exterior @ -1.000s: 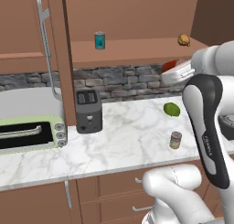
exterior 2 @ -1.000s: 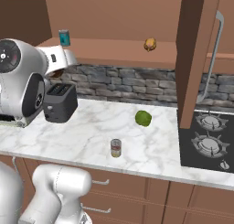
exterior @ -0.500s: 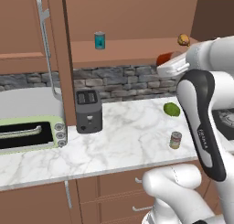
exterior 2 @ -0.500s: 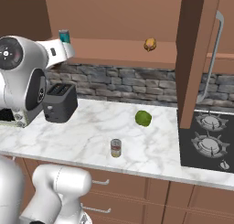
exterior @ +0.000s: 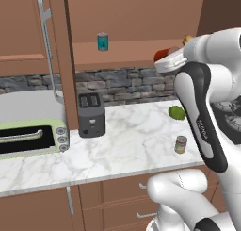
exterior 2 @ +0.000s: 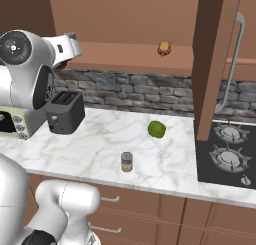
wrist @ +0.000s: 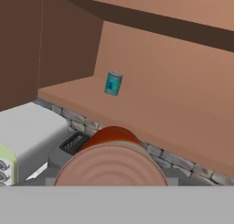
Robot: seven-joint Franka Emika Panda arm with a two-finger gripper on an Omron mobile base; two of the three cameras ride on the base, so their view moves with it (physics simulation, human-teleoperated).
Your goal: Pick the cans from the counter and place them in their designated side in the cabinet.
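Counter (exterior: 122, 145) marble; toaster (exterior: 90, 114), cream can (exterior: 180, 144), lime (exterior: 176, 112).

Two base cams sit behind me, one left, one right, both looking forward and down; they share the counter (exterior: 132, 140) and toaster (exterior 2: 64, 111). My hand cam sits close behind a red can (wrist: 112, 157), probably held, facing the shelf (wrist: 151, 120).

Rendered home kitchen: marble-patterned counter (exterior: 127, 145) over wooden drawers (exterior 2: 150, 214), stone-tile backsplash (exterior 2: 150, 91), black toaster (exterior: 91, 114), green toaster oven (exterior: 30, 138), gas hob (exterior 2: 227, 151), and open wall cabinet (exterior: 136, 53).
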